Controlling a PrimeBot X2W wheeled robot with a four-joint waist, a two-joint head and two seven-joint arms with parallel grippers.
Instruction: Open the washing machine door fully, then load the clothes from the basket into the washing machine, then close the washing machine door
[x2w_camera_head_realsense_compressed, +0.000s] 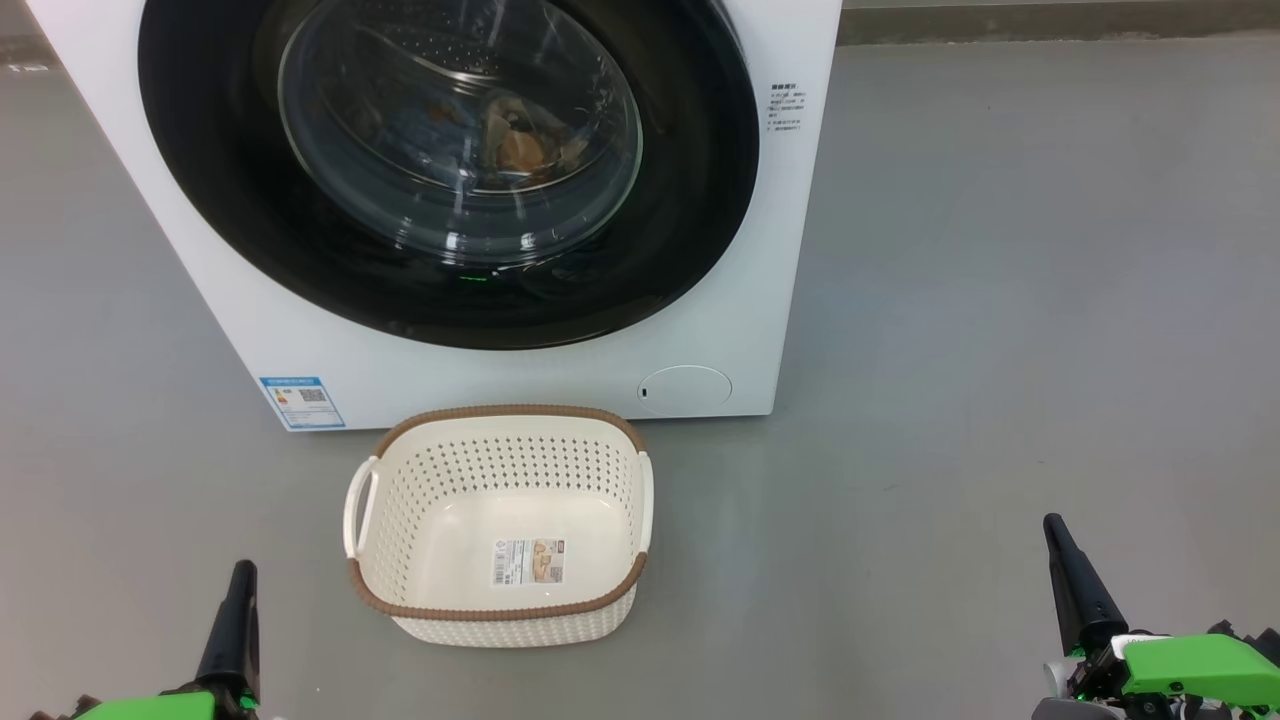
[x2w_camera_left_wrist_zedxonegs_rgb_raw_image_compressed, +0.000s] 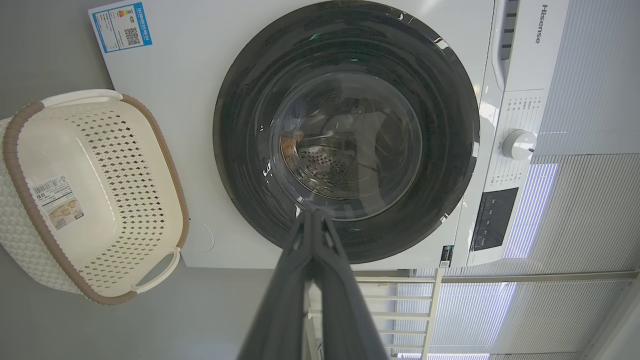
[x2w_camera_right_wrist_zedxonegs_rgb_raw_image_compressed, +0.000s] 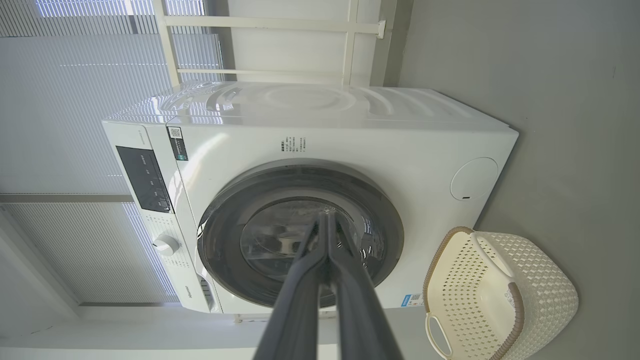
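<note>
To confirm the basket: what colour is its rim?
Brown, on the cream basket; clearest in head view.

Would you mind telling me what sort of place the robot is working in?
Likely a home laundry corner: a white front-loading washing machine on a grey floor, a basket before it, window blinds behind.

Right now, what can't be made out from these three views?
- Head view: the washing machine top is cut off by the upper edge.
- The clothes show as dim shapes behind the washing machine door glass and its reflections; their count is unclear.
- The label on the basket floor: print too small in every view.
- Head view: left tool and right tool bodies are cut by the bottom edge.
</note>
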